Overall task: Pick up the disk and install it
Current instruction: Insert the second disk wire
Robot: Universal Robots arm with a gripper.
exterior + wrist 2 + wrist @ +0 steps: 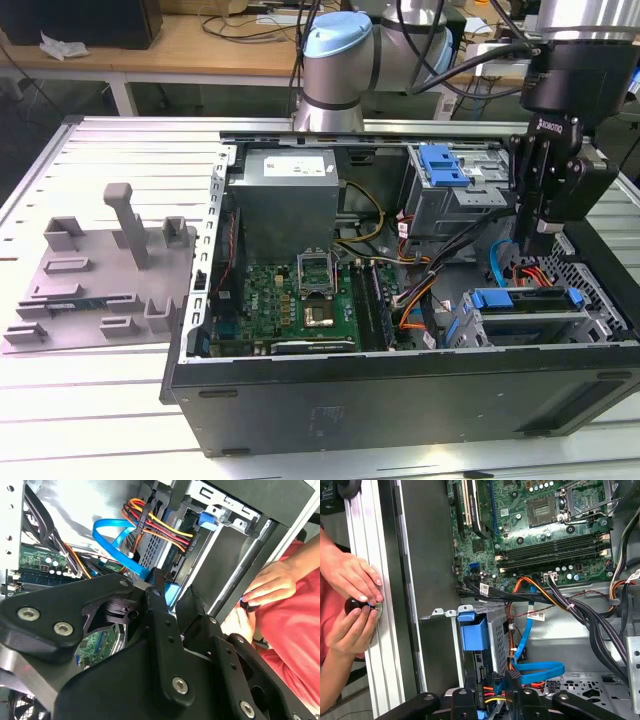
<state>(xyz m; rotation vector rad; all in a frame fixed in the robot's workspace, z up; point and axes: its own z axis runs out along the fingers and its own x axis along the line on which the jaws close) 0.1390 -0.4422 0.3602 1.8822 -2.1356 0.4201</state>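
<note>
Gripper above the drive bay, disk seated in the case

We see the gripper (541, 215) hovering just over the disk (520, 305), which sits with its blue bracket in the bay at the open computer case's (400, 390) corner nearest the exterior view's right. We cannot tell how far the fingers are parted; they appear to hold nothing. Installation looks mostly done. A person's hands (352, 605) rest beside the case.

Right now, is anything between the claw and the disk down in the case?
Yes. In the exterior view the claw hangs above the disk. A blue data cable and red and orange wires loop through the gap between them, near the disk's far edge.
</note>
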